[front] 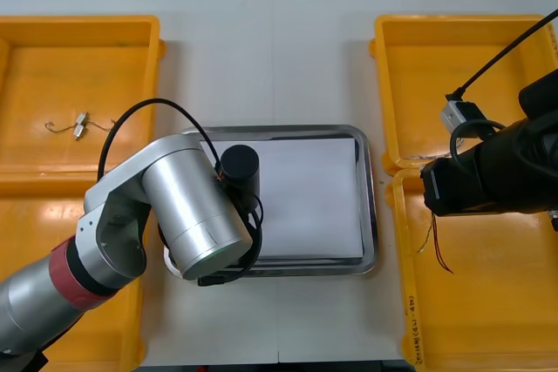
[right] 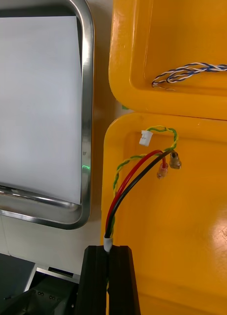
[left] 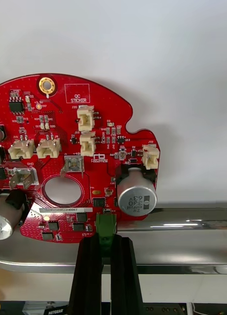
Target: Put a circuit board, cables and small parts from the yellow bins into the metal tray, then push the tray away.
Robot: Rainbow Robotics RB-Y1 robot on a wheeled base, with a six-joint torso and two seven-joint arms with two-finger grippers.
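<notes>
Left gripper (left: 106, 242) pinches the board (left: 83, 162) over the tray (left: 182, 216). Right gripper (right: 109, 250), right of the tray, clamps a cable (right: 124, 184) in a bin (right: 192, 246). Nothing is released yet; parts (front: 80, 125) and push remain.

1. An electronics workshop or lab, by the look of it.
2. Yellow bins (front: 52, 67) of sorted cables (right: 124, 184) flank a metal tray (front: 371, 215) on a light desk (front: 270, 58).
3. A red circuit board (left: 54, 133), studded with connectors, is over the tray.
</notes>
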